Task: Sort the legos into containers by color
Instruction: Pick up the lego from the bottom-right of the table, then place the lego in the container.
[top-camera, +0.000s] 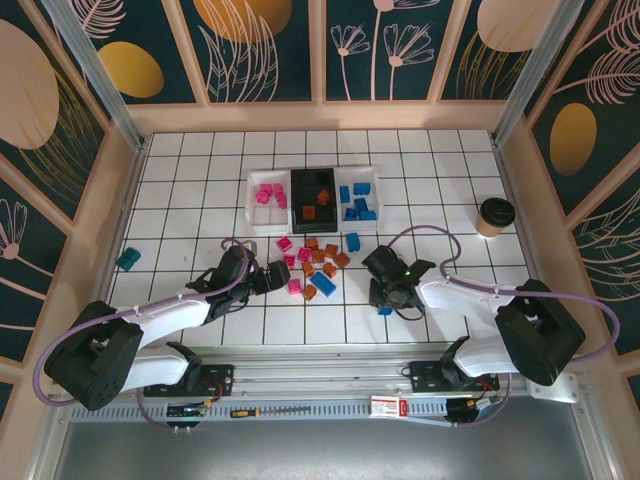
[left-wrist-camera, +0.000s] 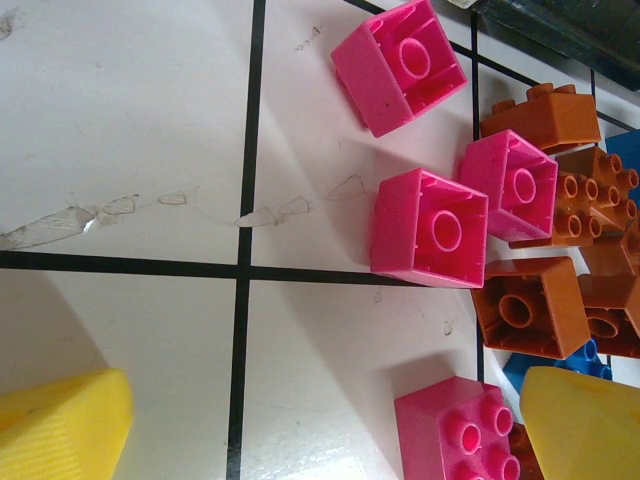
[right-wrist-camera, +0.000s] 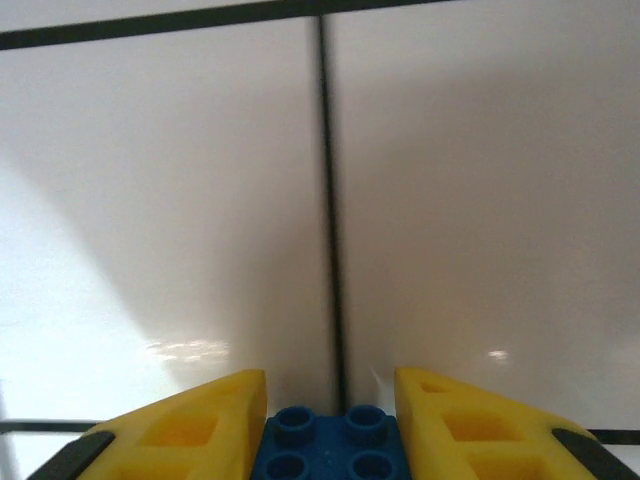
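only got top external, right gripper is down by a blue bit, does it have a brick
Observer: Yes. The right wrist view has a blue brick, studs up, between the right gripper's yellow fingers, both against its sides.
Operator: whats at the left one
Observer: The left gripper is open wide, with a studs-up pink brick just inside one finger.
Operator: other pinks near it
Observer: Three more pink bricks lie ahead of it, all hollow side up.
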